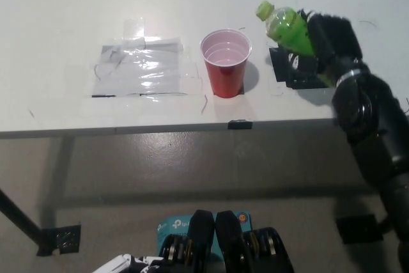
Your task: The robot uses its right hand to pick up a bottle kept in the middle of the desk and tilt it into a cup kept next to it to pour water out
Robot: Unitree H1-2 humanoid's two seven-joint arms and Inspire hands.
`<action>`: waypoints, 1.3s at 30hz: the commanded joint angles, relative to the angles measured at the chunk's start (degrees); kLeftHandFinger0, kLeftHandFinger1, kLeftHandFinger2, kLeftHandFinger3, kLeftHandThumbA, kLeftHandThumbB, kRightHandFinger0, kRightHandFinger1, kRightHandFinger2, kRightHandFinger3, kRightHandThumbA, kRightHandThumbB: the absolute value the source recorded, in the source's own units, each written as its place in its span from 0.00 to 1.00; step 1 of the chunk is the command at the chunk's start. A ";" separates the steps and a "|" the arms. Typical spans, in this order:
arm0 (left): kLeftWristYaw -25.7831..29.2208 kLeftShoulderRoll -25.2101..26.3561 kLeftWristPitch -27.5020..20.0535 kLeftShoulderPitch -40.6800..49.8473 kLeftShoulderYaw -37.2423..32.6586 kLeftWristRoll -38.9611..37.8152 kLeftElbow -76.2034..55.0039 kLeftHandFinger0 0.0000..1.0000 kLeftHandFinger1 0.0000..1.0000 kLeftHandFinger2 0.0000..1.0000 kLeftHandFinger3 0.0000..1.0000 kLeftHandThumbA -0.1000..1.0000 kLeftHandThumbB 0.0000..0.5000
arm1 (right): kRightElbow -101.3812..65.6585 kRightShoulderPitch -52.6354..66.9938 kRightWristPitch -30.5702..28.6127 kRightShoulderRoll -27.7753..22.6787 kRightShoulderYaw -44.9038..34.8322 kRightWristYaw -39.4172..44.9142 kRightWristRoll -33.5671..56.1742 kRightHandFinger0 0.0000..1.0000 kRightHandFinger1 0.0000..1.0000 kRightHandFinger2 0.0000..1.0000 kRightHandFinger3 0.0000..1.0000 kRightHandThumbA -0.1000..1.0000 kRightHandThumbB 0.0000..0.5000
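The right hand [327,39], fingers wrapped round the bottle [289,28], holds it at a slant, cap end up, at the cup's [225,62] three o'clock, keeping water in.

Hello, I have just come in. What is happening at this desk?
The robot's black right hand holds a green bottle above a black mat, the cap end tilted up and toward the red cup beside it. Clear liquid shows in the cup. The white left hand rests low, barely in view.
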 commanded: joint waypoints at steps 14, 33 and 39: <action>-0.07 0.21 -2.30 1.94 -0.01 0.73 -1.69 0.84 0.88 0.88 1.00 1.00 0.98 | 0.62 -5.22 -26.12 11.35 -26.60 -13.24 37.56 0.00 0.00 0.00 0.31 0.00 0.00; -0.07 -0.19 -3.47 2.98 -0.42 1.20 -1.53 0.84 0.88 0.89 1.00 1.00 0.98 | -0.55 -5.98 -26.31 7.86 -17.92 -31.29 27.42 0.00 0.00 0.00 0.32 0.00 0.00; -0.14 0.09 -3.06 2.01 -0.05 1.28 -1.43 0.85 0.90 0.89 1.00 1.00 0.95 | 2.74 -5.91 -26.31 5.06 -8.47 -43.21 18.27 0.00 0.05 0.15 0.33 0.00 0.00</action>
